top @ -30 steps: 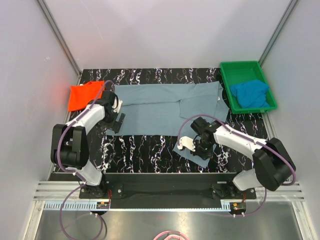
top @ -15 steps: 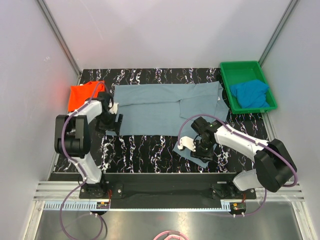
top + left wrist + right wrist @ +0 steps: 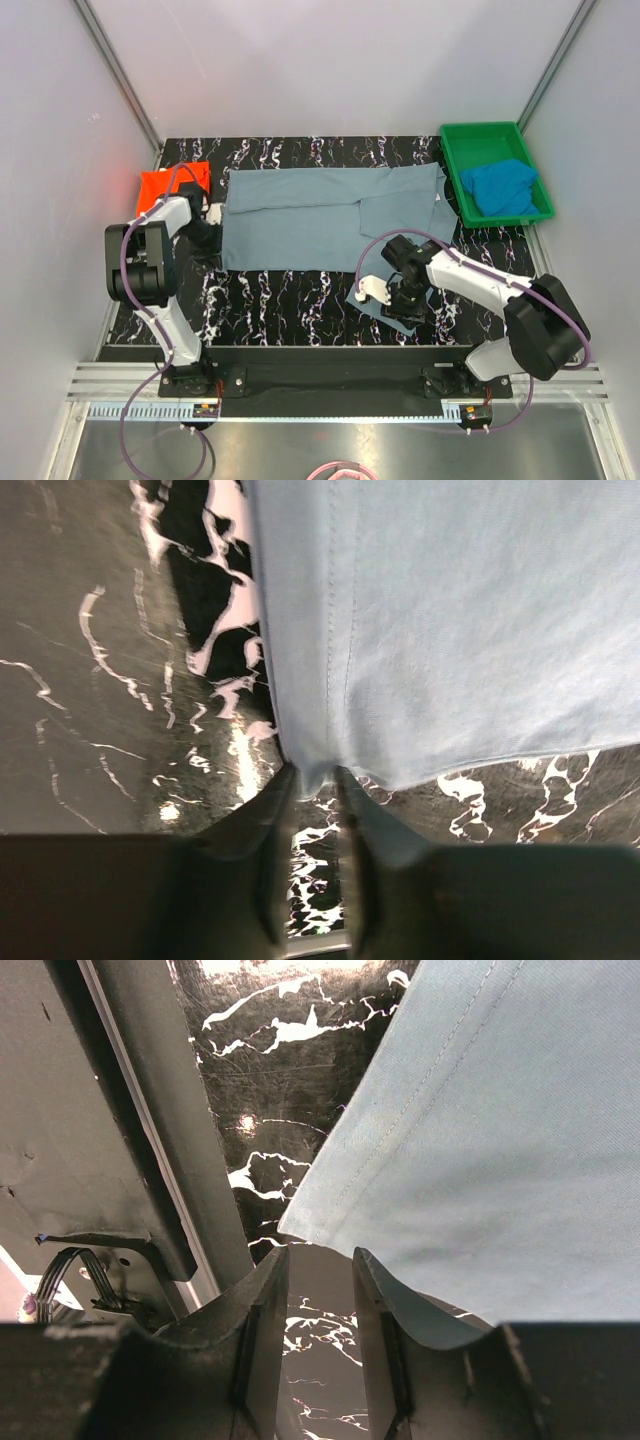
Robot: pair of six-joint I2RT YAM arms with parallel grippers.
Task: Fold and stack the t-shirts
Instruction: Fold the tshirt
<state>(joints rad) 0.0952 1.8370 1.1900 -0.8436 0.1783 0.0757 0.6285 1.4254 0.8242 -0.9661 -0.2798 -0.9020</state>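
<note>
Grey-blue t-shirt point(image 3: 300, 215) spread flat, an arm at each near corner.
It lay smooth on the worktop point(image 3: 290, 290) just left of the green tray point(image 3: 452, 170), hems double-stitched. The left fingers point(image 3: 268, 830) were clamped on the corner farthest from the tray; the right fingers point(image 3: 262, 1300) stood slightly apart at the nearer corner.

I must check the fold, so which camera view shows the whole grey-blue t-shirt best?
The top external view: the grey-blue t-shirt lies spread on the table, nearly all visible. The left wrist view shows only a corner at the left tool; the right wrist view, another corner by the right tool.
</note>
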